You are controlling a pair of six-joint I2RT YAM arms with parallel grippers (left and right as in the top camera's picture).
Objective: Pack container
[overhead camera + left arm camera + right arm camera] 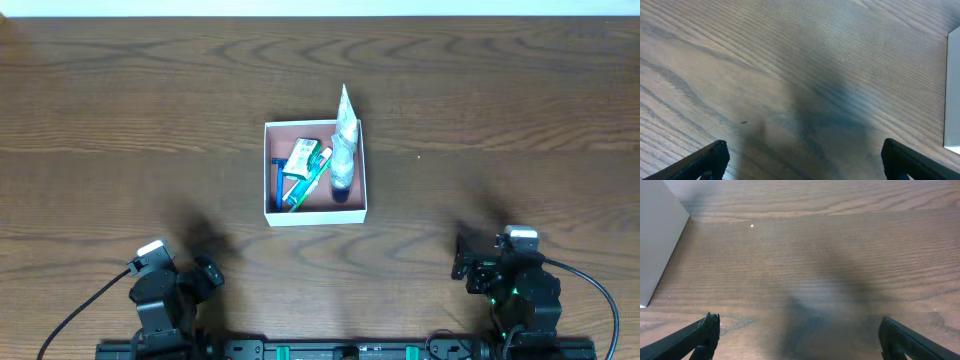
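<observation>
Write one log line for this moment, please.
left gripper: open, empty | right gripper: open, empty | container: toiletries inside, untouched

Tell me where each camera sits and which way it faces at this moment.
Overhead: above the table, looking straight down on the container holding toiletries; both arms at the bottom edge.
Left wrist: low over bare wood, angled forward and down; the open left gripper frames the bottom.
Right wrist: likewise, with the open right gripper.
Shared: both wrist views catch the container's white wall at their inner edge.
</observation>
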